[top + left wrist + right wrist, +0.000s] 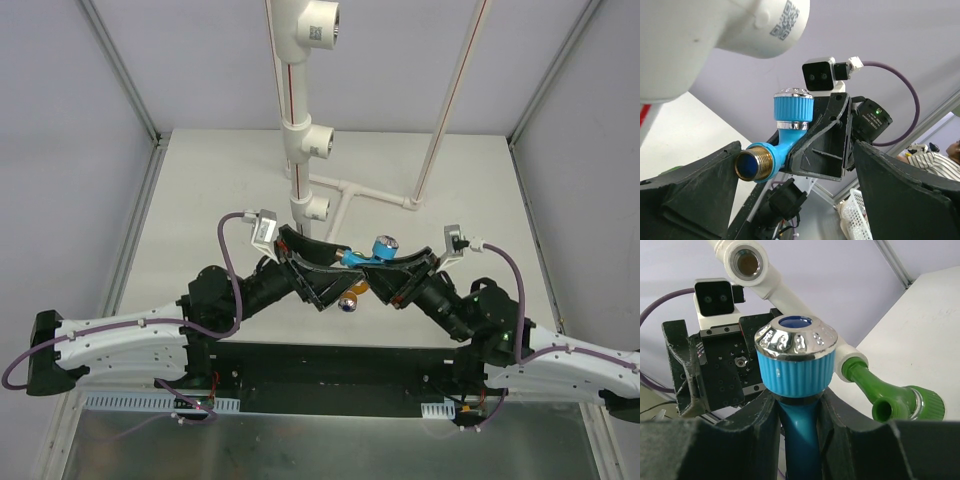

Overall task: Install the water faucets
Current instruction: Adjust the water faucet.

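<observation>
My right gripper (378, 266) (799, 405) is shut on the neck of the light blue faucet (376, 250) (796, 372), just under its ribbed knob with the shiny cap. My left gripper (333, 276) (796, 146) is open. The blue faucet's brass threaded end (752, 161) sits between its fingers, close to the left one (700, 185). The green faucet (892, 397) is seated in a white pipe fitting (852, 360) behind; it is hidden in the top view. The orange faucet (351, 296) peeks out below the grippers, mostly hidden.
A white upright pipe (297, 120) with three side tees stands at the back of the table; one open tee (746, 262) shows above my right gripper. A thin white pipe (450, 110) leans at the right. A white basket (856, 212) sits off the table.
</observation>
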You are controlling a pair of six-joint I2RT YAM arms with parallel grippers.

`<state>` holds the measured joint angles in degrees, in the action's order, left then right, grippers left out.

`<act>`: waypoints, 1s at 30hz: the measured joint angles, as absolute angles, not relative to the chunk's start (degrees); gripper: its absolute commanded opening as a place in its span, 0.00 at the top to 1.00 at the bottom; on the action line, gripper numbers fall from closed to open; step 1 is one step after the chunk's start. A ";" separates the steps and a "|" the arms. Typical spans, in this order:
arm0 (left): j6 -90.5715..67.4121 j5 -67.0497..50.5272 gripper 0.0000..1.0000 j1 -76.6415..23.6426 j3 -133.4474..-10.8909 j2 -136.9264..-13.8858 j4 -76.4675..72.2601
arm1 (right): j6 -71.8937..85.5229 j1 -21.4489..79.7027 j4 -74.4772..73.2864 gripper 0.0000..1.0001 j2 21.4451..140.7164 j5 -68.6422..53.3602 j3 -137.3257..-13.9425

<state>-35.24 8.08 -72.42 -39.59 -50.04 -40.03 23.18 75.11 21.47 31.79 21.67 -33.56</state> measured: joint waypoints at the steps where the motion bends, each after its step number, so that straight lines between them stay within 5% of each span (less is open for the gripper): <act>1: -35.27 8.03 0.07 -72.40 -39.59 -49.93 -39.68 | 23.03 75.11 20.67 1.00 31.35 21.82 -33.56; 7: -35.24 8.03 0.11 -72.40 -39.59 -47.03 -38.30 | 21.32 75.02 18.13 1.00 25.89 24.43 -32.64; 17: -35.46 7.97 0.76 -72.40 -39.59 -46.00 -35.99 | 19.92 74.83 12.64 1.00 21.43 23.51 -35.22; 30: -35.51 7.75 0.99 -72.40 -42.13 -48.56 -30.94 | 24.47 74.83 11.55 1.00 23.38 11.38 -40.16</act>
